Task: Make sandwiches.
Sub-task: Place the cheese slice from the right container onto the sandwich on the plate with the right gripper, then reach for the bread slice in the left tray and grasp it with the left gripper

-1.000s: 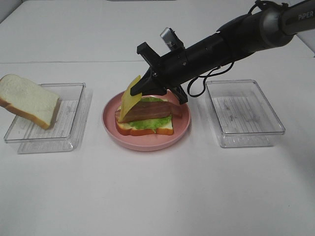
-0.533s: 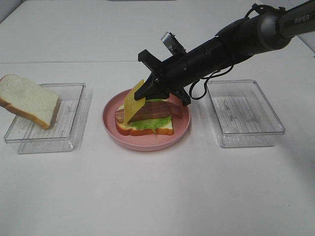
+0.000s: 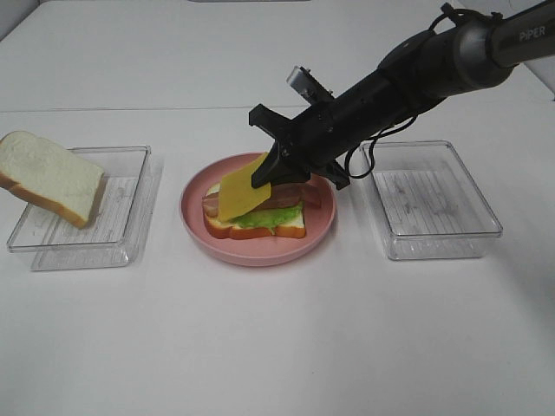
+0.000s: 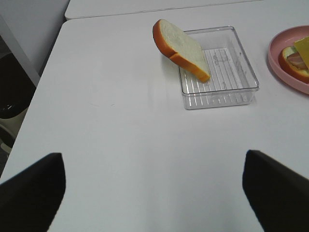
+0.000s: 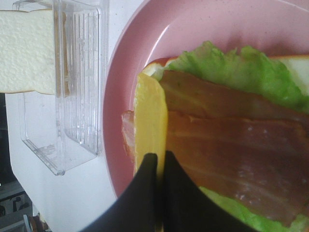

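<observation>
White tabletop with a half-built sandwich on a pink round plate at the middle of the frame.

The sandwich's base is a white, brown-crusted bread slice under green lettuce and reddish-brown bacon strips, whose long axis runs left to right. The right gripper, reaching in from the upper right, is pinched tight on the upper edge of a yellow cheese square. The cheese hangs tilted, its free corner pointing down and left over the bacon's left end. At the left, a second bread slice leans on the rim of a clear plastic tray, sloping from upper left to lower right. Another clear plastic tray sits right of the plate. The left gripper hangs over bare table, jaws wide apart, holding nothing.
</observation>
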Robot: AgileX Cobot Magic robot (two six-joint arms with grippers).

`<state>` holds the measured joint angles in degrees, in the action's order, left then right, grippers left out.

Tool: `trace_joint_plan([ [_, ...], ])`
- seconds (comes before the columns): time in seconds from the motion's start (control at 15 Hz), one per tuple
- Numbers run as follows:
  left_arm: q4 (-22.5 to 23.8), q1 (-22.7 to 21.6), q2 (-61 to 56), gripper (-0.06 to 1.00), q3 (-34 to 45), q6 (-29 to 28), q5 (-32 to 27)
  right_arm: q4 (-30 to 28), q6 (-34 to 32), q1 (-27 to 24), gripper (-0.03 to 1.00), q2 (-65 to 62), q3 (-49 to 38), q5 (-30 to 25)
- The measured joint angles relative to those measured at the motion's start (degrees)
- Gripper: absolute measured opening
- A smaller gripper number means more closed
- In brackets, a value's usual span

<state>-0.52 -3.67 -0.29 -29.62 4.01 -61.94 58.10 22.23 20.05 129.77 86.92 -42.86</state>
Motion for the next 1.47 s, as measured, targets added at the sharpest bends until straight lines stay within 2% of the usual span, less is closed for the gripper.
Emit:
trace_joint_plan([
  [0.07,0.0,0.0,0.0,0.91,0.0,0.0,0.0,-0.5,0.0,0.0,0.08,-0.1,0.0,0.0],
  [0.13,0.0,0.0,0.0,0.91,0.0,0.0,0.0,-1.4,0.0,0.0,0.17,-0.2,0.0,0.0],
  [0.2,0.0,0.0,0.0,0.91,0.0,0.0,0.0,-4.0,0.0,0.0,0.42,-1.2,0.0,0.3],
  [0.27,0.0,0.0,0.0,0.91,0.0,0.0,0.0,-5.3,0.0,0.0,0.55,-2.0,0.0,0.4],
  [0.33,0.0,0.0,0.0,0.91,0.0,0.0,0.0,-6.7,-0.1,0.0,0.64,-2.7,0.1,0.4],
  [0.6,0.0,0.0,0.0,0.91,0.0,0.0,0.0,-15.8,-5.0,0.0,0.72,-5.6,0.1,0.3],
  [0.87,0.0,0.0,0.0,0.91,0.0,0.0,0.0,-34.7,-18.9,0.0,0.90,-13.4,0.7,-2.1],
  [1.0,0.0,0.0,0.0,0.91,0.0,0.0,0.0,-45.2,-26.8,-0.1,0.91,-17.5,1.0,-5.8],
  [1.13,0.0,0.0,0.0,0.91,0.0,0.0,0.0,-53.5,-32.1,-1.3,0.92,-20.6,1.1,-10.8],
  [1.27,0.0,0.0,0.0,0.91,0.0,0.0,0.0,-57.6,-34.1,-5.3,0.92,-21.9,1.1,-14.2],
  [1.33,0.0,0.0,0.0,0.91,0.0,0.0,0.0,-58.1,-34.2,-9.1,0.92,-22.1,1.1,-17.2],
  [1.47,0.0,0.0,0.0,0.91,0.0,0.0,0.0,-59.6,-34.1,-11.9,0.92,-22.1,1.1,-20.0],
])
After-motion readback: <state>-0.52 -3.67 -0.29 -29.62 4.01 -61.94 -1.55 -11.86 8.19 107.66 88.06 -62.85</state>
